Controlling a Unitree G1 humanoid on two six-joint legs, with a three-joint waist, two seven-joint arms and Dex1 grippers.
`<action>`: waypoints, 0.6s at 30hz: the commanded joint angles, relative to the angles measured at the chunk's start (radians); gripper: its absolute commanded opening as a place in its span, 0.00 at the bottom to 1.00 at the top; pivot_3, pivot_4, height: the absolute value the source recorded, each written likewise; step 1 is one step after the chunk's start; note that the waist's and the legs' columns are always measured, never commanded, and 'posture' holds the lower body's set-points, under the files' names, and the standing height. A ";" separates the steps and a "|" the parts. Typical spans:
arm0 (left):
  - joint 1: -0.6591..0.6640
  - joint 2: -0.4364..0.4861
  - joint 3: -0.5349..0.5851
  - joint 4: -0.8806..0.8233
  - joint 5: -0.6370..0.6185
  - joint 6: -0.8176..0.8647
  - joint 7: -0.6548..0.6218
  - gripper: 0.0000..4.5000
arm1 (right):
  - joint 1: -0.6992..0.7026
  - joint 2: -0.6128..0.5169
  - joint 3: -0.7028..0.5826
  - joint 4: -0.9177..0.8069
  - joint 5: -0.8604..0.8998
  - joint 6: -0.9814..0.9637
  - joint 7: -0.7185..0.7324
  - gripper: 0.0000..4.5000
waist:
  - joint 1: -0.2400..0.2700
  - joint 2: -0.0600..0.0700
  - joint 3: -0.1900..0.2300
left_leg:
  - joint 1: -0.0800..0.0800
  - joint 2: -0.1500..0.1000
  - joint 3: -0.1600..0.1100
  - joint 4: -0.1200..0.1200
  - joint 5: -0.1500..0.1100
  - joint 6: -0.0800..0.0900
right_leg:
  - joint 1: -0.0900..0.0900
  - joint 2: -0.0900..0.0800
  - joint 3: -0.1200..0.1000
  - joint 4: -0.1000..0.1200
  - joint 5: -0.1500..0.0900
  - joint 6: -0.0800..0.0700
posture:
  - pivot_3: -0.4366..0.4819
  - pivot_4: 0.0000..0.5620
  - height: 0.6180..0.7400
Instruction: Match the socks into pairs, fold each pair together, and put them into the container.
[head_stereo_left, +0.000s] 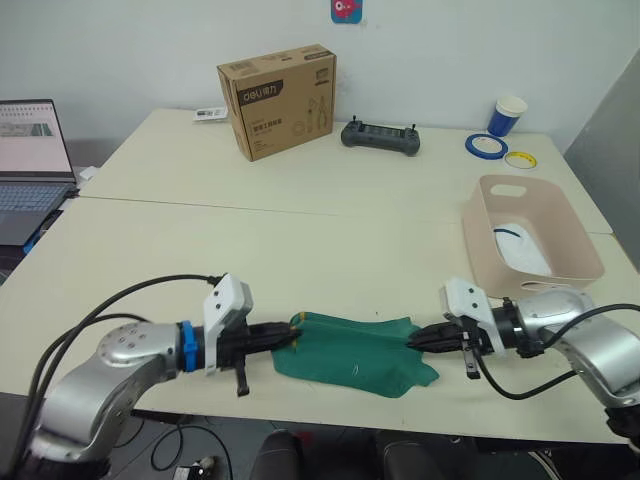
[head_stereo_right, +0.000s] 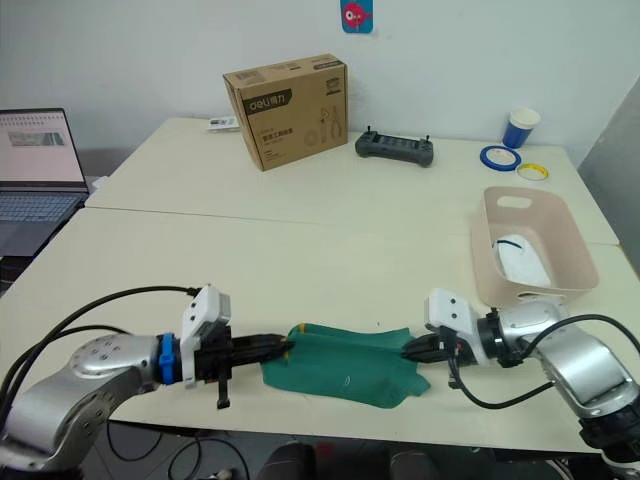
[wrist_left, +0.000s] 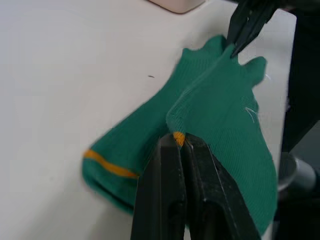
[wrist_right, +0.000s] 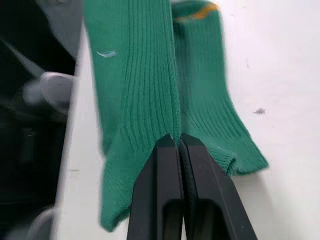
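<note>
Dark green pair (head_stereo_left: 355, 350), at table's 6 o'clock edge: pinched at toe by left gripper (head_stereo_left: 290, 337), cuff by right gripper (head_stereo_left: 412, 340), seemingly stretched for folding.

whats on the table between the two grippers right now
The dark green socks span the whole gap, one end pinched by the left gripper, the other by the right gripper. The left eye view shows it.

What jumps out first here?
The green socks at the table's near edge, stretched between both hands: left hand pinching the toe end, right hand the cuff end. Off to the right, the pink basin already has a white sock inside.
</note>
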 joint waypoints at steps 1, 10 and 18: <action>0.021 0.001 0.053 -0.081 -0.072 0.034 0.045 0.00 | 0.003 -0.038 -0.041 -0.084 0.078 0.049 0.032 0.00 | 0.001 0.000 0.000 | 0.000 0.000 0.000 0.000 0.000 0.000 | 0.000 0.000 0.000 0.000 0.000 0.000 | 0.48 0.27 1.00; 0.009 -0.006 -0.050 -0.025 0.026 -0.016 0.102 0.00 | 0.035 -0.033 0.074 0.031 -0.091 -0.062 -0.021 0.00 | 0.000 -0.001 0.000 | 0.016 -0.001 0.003 0.000 0.000 0.000 | 0.014 -0.001 0.001 -0.002 -0.004 -0.008 | 0.48 0.27 1.00; -0.041 -0.043 -0.130 0.017 0.044 -0.027 0.111 0.00 | 0.071 -0.069 0.051 0.019 -0.077 -0.054 0.004 0.22 | 0.000 0.000 0.000 | 0.015 0.000 0.001 -0.001 0.000 0.000 | 0.014 -0.001 0.000 -0.001 -0.004 -0.007 | 0.48 0.27 1.00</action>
